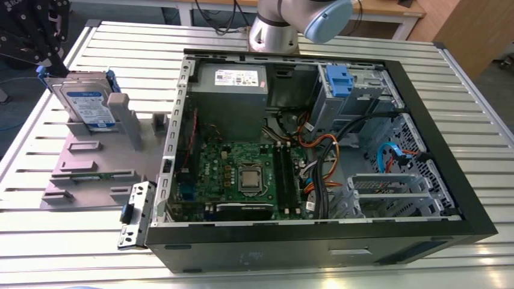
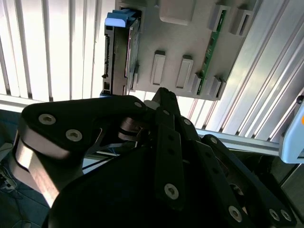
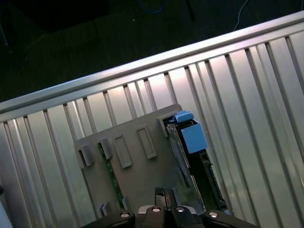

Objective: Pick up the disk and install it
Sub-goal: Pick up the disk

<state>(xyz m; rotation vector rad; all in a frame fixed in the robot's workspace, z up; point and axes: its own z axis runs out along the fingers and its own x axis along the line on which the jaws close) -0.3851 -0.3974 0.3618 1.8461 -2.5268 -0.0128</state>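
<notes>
Disk [image 1: 85, 103] stands on edge at the holder's [image 1: 100, 158] rim, empty clenched gripper [image 2: 163, 95] hovering clear above.

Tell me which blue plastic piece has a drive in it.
The one on the grey holder outside the case: its rails hug the disk. The blue latch inside the case has no drive.

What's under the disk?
A grey holder: the disk stands upright in its slot, and the holder lies on the slatted metal table. The disk's bottom edge is hidden inside the slot, so what it rests on there cannot be seen.
</notes>
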